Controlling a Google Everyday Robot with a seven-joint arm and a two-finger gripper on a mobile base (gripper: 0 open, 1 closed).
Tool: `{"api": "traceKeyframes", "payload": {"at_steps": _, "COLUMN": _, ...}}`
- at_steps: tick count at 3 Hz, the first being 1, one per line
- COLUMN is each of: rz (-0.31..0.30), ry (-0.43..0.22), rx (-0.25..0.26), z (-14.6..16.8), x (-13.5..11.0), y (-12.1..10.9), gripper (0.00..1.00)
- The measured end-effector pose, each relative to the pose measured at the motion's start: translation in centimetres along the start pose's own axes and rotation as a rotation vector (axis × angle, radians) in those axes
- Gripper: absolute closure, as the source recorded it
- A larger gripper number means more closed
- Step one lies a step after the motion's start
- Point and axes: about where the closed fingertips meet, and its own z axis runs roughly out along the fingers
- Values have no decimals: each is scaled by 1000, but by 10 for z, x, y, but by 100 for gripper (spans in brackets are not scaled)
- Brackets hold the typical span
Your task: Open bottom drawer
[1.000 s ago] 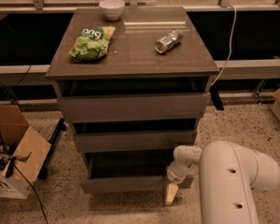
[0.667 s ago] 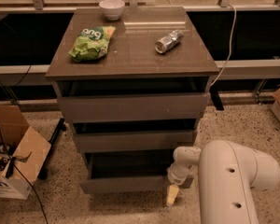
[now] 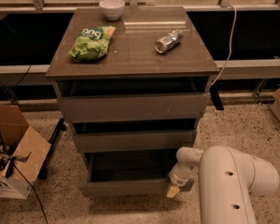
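Observation:
The bottom drawer (image 3: 126,186) is the lowest of three grey-brown drawers in the cabinet (image 3: 130,55). It stands pulled out, its shallow dark box showing behind the flat front. My gripper (image 3: 174,190) is at the right end of that front, with a yellowish fingertip (image 3: 172,191) against the panel. My white arm (image 3: 233,181) fills the lower right and hides part of the drawer's right side.
On the cabinet top lie a green snack bag (image 3: 92,43), a sideways can (image 3: 168,41) and a white bowl (image 3: 112,8). An open cardboard box (image 3: 14,148) with cables stands on the floor at left. A white cable (image 3: 228,41) hangs at right.

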Motion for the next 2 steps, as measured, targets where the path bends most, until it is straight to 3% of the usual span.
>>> {"api": "traceKeyframes", "payload": {"at_steps": 2, "rz": 57, "ry": 12, "rx": -25, "z": -4, "x": 24, "y": 5, "gripper": 96}}
